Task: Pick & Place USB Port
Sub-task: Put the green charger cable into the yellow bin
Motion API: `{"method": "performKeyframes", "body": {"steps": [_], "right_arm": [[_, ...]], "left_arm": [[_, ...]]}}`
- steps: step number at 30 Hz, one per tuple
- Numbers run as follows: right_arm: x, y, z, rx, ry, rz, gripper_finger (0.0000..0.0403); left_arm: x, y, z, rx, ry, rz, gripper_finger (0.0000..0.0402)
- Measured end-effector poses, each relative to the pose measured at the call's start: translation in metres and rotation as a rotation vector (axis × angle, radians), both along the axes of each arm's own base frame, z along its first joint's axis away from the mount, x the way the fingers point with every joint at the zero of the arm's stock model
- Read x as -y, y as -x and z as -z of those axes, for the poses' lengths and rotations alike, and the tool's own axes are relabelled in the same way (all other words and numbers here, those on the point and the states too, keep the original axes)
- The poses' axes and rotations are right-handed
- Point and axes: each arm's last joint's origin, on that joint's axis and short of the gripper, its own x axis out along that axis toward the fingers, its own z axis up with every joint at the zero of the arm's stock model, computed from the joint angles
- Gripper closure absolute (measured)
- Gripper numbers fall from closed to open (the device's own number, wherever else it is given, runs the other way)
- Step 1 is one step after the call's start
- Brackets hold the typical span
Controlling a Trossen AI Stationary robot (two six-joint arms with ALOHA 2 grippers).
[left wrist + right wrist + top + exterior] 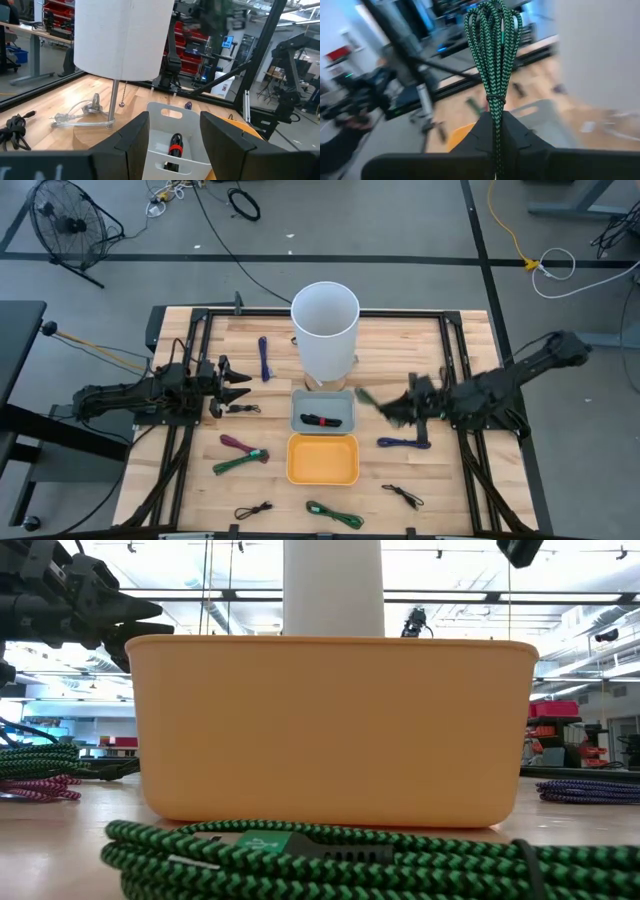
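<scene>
nearest the front edge of the wooden table point(470, 490) lay three loose cables: a small black one point(254, 509), a green braided coil point(335, 515) and another small black one point(404, 496) off to the right. in the low view that green coil point(330, 858) sprawled right before the lens. just behind them stood the orange bin point(323, 459); looking down into it i saw nothing but its own floor, and from table height its wall point(330, 730) hid the inside. to its left rested a green and magenta bundle point(240, 455), and to its right a purple cable point(404, 442).

touching the orange bin's far side sat the grey bin point(324, 410), and in it lay a black usb cable with a red band point(321, 420), alone. the left wrist view showed the same cable point(173, 146) resting low inside the pale bin point(172, 137).

the left gripper point(243, 384) hung left of the grey bin with its fingers partly open and nothing between them, above a little black cable point(240, 409). the right gripper point(385, 408) hovered just right of the grey bin, fingers pressed together on a green braided cable point(494, 55), whose looped bundle stuck out ahead of the jaws.

farther back stood the white lamp, a blue cable point(265, 359) lying to its left.
</scene>
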Motion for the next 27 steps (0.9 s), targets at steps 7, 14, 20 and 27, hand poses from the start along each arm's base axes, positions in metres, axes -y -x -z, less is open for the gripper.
{"method": "performKeyframes", "body": {"steps": [7, 14, 20, 27], "right_arm": [[-0.046, -0.030, 0.033, -0.058, -0.048, -0.030, 0.0394], [-0.088, -0.063, 0.057, -0.124, -0.050, -0.091, 0.0394], [-0.117, -0.107, 0.051, -0.308, 0.099, -0.102, 0.0394], [-0.133, -0.143, 0.048, -0.370, 0.244, -0.101, 0.0394]], "left_arm": [[0.000, 0.000, 0.000, 0.005, 0.063, 0.004, 0.0220], [0.000, 0.000, 0.000, 0.011, 0.132, 0.010, 0.0220], [0.000, 0.000, 0.000, 0.015, 0.182, 0.013, 0.0220], [0.001, 0.000, 0.000, 0.014, 0.183, 0.031, 0.0220]]}}
